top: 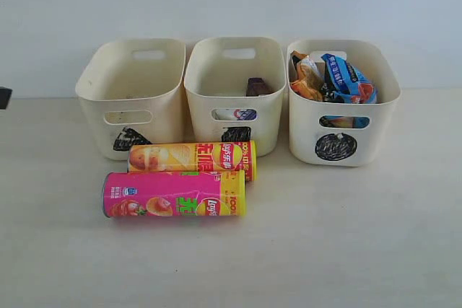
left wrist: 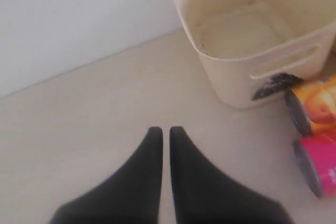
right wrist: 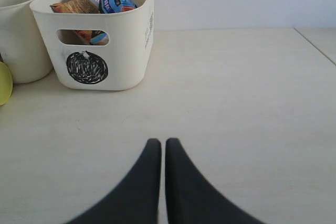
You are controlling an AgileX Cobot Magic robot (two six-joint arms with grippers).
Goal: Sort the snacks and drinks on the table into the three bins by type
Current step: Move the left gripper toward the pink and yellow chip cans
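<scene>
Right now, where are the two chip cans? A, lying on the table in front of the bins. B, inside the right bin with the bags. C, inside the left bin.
A: the orange can and the pink can both lie on their sides on the table, in front of the left bin and the middle bin.

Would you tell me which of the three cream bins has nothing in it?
The leftmost bin: its floor shows bare, whereas the middle bin holds small snacks and the circle-marked right bin holds foil bags.
</scene>
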